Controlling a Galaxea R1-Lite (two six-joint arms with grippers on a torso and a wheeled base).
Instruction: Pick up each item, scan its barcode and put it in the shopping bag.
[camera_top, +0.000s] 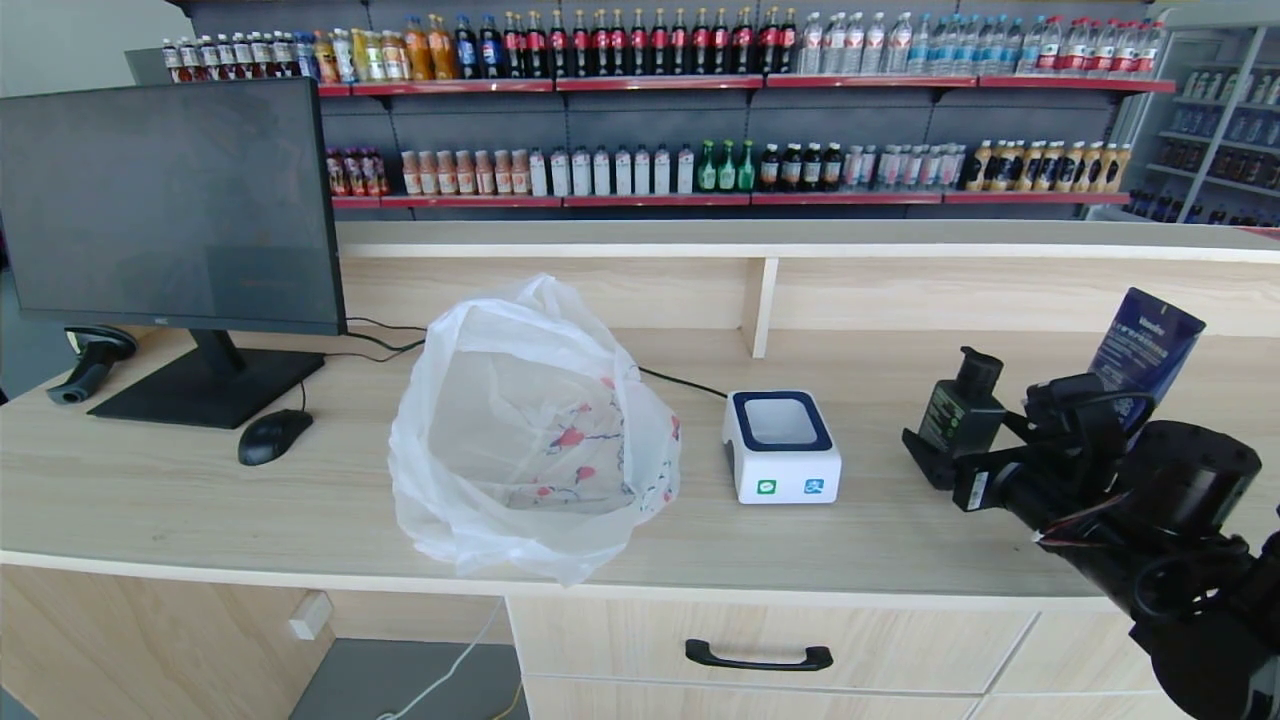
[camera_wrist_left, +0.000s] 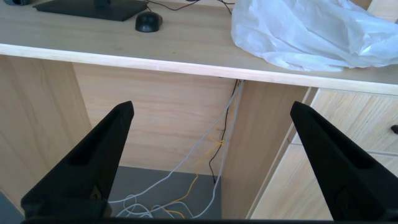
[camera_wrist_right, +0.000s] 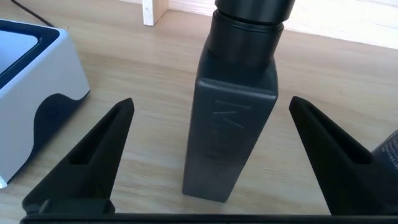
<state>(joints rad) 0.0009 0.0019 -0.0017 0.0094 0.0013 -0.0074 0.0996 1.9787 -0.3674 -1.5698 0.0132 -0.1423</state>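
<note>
Right gripper: spread wide, flanking upright dark bottle, no contact.
Left gripper: spread wide, in front of counter edge.

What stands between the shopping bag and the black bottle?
In the head view, the white scanner stands between the shopping bag and the black bottle.

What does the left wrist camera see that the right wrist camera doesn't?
Left wrist view, not the right one: the white shopping bag, the black mouse and loose cables hanging under the counter. Right wrist view, not the left one: a dark bottle standing upright between the open fingers of the right gripper, and the white-and-blue scanner beside it. Both: the light wooden counter and a wide-open gripper; the left gripper holds nothing.
</note>
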